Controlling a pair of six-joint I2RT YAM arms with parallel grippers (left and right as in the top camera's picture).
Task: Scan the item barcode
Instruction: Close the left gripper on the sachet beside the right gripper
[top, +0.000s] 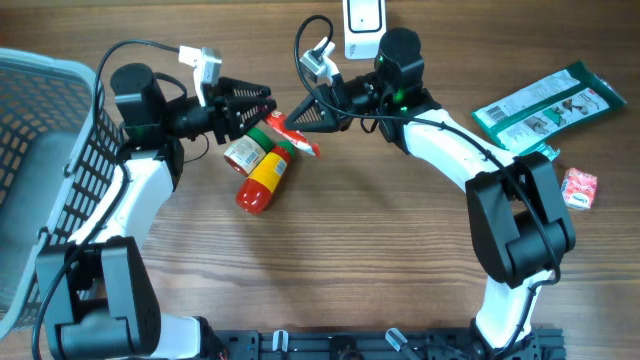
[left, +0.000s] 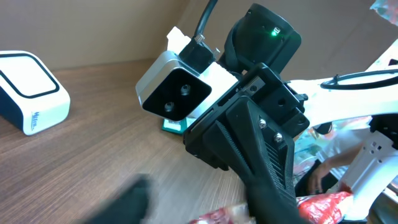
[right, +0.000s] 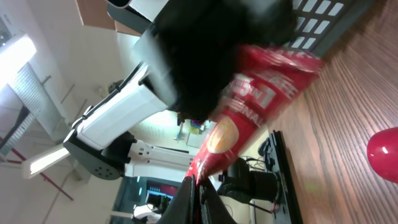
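A red snack packet (top: 298, 143) hangs above the table at the middle left, with my right gripper (top: 292, 122) shut on its end. In the right wrist view the packet (right: 261, 93) runs up from the closed jaws (right: 196, 184). My left gripper (top: 266, 110) faces it from the left, jaws apart around the packet's other end. In the left wrist view one blurred finger (left: 134, 200) shows at the left, and the packet (left: 323, 205) lies along the bottom edge behind the right gripper's black finger (left: 267, 155). The white scanner (top: 362, 25) stands at the table's far edge (left: 28, 93).
A yellow and red bottle (top: 265, 178) and a small labelled can (top: 243, 152) lie under the grippers. A grey basket (top: 45, 150) stands at the left. A green packet (top: 545, 100) and a small red packet (top: 580, 188) lie at the right.
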